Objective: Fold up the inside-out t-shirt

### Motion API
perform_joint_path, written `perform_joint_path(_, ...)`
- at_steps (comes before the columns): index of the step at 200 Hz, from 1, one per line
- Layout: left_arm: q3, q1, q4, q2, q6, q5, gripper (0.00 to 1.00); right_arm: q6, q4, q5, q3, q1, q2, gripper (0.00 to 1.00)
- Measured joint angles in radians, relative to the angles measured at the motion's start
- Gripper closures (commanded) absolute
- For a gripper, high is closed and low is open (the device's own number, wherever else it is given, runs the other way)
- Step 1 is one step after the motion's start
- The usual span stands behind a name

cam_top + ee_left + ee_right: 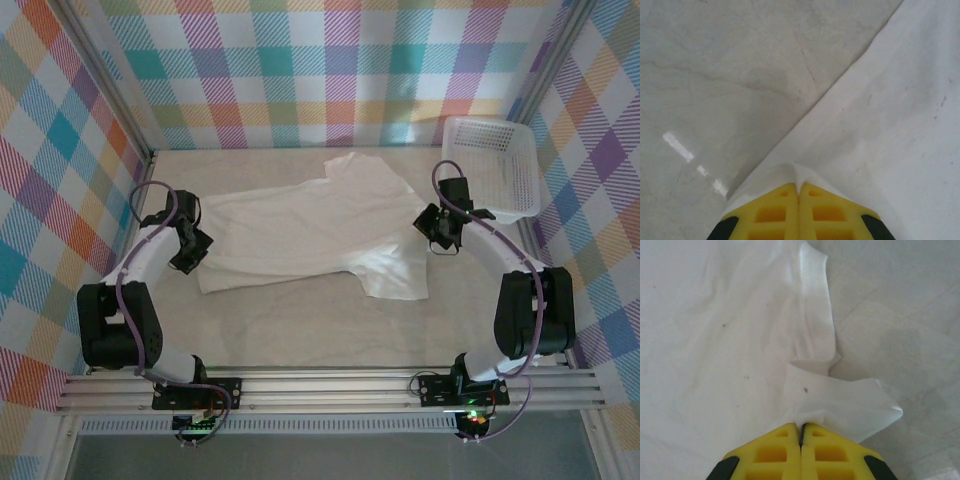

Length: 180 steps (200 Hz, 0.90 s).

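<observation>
The white inside-out t-shirt [310, 235] lies spread across the middle of the table, one sleeve pointing to the back and another hanging toward the front right. My left gripper [192, 248] sits at the shirt's left edge, its yellow fingers [771, 212] shut on a pinch of the cloth [880, 125]. At the shirt's right edge my right gripper [440, 228] is shut on a bunched fold of the t-shirt [810, 390], which rises up between the yellow fingers [825, 452].
A white mesh basket [492, 165] stands at the back right, close behind the right arm. Checked cloth walls [330, 70] enclose the table on three sides. Bare tabletop [320, 330] lies in front of the shirt.
</observation>
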Motion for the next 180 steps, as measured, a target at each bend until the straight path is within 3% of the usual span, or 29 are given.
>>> perform_joint_path(17,0.002,0.000,0.023,0.045,0.000,-0.005,0.88,-0.009,0.006,0.000,0.065,0.000,0.078,0.92)
perform_joint_path(41,0.011,0.001,0.037,0.123,-0.004,-0.012,0.66,-0.029,0.024,-0.008,0.113,-0.003,0.194,0.67)
perform_joint_path(68,0.015,0.006,0.045,0.142,0.003,-0.010,0.59,-0.067,-0.020,-0.013,0.129,-0.019,0.225,0.57)
perform_joint_path(93,0.026,0.005,0.042,0.089,0.016,-0.005,0.58,-0.092,-0.034,0.006,0.105,-0.027,0.146,0.54)
perform_joint_path(129,0.007,-0.058,0.023,-0.064,0.028,0.001,0.58,-0.096,-0.021,0.019,-0.108,-0.032,-0.060,0.48)
perform_joint_path(159,-0.050,-0.129,0.020,-0.137,0.050,0.002,0.57,-0.097,-0.029,-0.047,-0.262,-0.032,-0.046,0.47)
perform_joint_path(171,-0.064,-0.138,0.021,-0.143,0.065,0.001,0.57,-0.108,-0.031,-0.061,-0.287,-0.031,-0.025,0.50)
perform_joint_path(180,-0.071,-0.138,0.021,-0.148,0.080,0.001,0.57,-0.118,-0.028,-0.080,-0.280,-0.034,-0.024,0.63)
